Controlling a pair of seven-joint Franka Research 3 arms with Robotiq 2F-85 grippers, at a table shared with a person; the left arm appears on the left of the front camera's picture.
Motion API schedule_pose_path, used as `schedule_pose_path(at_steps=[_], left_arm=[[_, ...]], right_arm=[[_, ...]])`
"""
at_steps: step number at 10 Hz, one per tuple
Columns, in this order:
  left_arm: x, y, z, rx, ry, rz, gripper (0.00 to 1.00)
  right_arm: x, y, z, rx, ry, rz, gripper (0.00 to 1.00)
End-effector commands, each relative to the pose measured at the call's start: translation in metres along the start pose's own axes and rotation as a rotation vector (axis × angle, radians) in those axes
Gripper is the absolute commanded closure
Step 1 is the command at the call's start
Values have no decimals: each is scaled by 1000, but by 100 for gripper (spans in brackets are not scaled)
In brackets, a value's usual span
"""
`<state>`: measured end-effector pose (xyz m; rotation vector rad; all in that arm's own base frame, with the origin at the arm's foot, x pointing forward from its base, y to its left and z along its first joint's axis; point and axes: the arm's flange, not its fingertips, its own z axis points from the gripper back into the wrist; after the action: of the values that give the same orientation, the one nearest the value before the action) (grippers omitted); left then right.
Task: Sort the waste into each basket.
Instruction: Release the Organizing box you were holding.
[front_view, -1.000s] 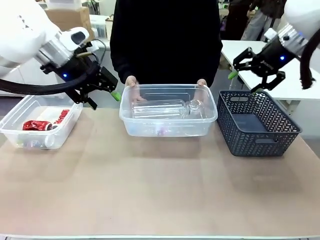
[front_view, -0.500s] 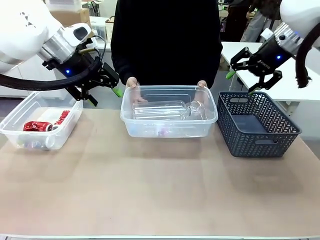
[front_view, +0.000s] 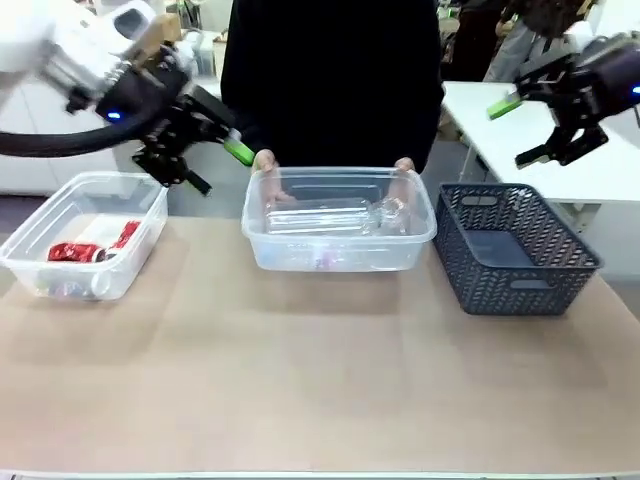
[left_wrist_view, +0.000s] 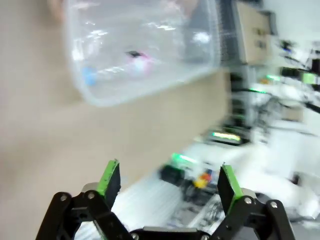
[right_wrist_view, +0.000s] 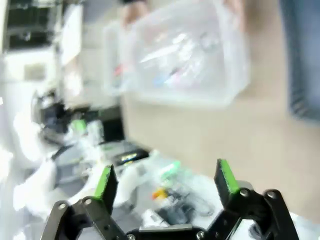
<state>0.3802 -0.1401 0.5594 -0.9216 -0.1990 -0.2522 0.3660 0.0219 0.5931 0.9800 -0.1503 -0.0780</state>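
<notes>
At the far side of the table: a person's hands (front_view: 264, 162) held the far rim of the middle clear tub (front_view: 338, 232), which sat between the left clear tub (front_view: 84, 232) and the dark lattice basket (front_view: 515, 248).
Left gripper: the left gripper (front_view: 210, 152) had lifted and swung up from where it hung a second earlier, above the gap between the left and middle tubs; its jaws were spread wide with nothing between them.
Right gripper: the right gripper (front_view: 535, 122) had risen higher and drifted right, above the far right corner of the lattice basket; jaws spread, empty.
Waste, left tub: red crushed cans (front_view: 74, 251) lay in its near part, unmoved across the last second.
Waste, middle tub: clear bottles (front_view: 330, 215) lay inside, also unmoved; the left wrist view showed a pink and a blue spot there, likely caps, though the blur left that uncertain.
Meaning for the task: both arms were pulling away with no load, and cans and bottles lay apart, so the sorting appeared finished or nearly so.
</notes>
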Motion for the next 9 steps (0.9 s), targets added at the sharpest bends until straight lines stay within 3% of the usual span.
schedule_pose_path(at_steps=[1, 2, 4, 5, 9], left_arm=[[-27, 40, 63, -385, -120, 129, 0], [-42, 55, 77, -474, -222, 159, 0], [-65, 79, 84, -509, -338, 206, 0], [-43, 47, 101, -437, -202, 136, 0], [-43, 47, 101, -437, -202, 136, 0]], right_arm=[[-33, -51, 59, 300, -19, -325, 0], [-52, -72, 74, 316, -126, -404, 0], [-75, -109, 90, 260, -352, -516, 0], [-63, -80, 95, 286, -91, -330, 0], [-63, -80, 95, 286, -91, -330, 0]])
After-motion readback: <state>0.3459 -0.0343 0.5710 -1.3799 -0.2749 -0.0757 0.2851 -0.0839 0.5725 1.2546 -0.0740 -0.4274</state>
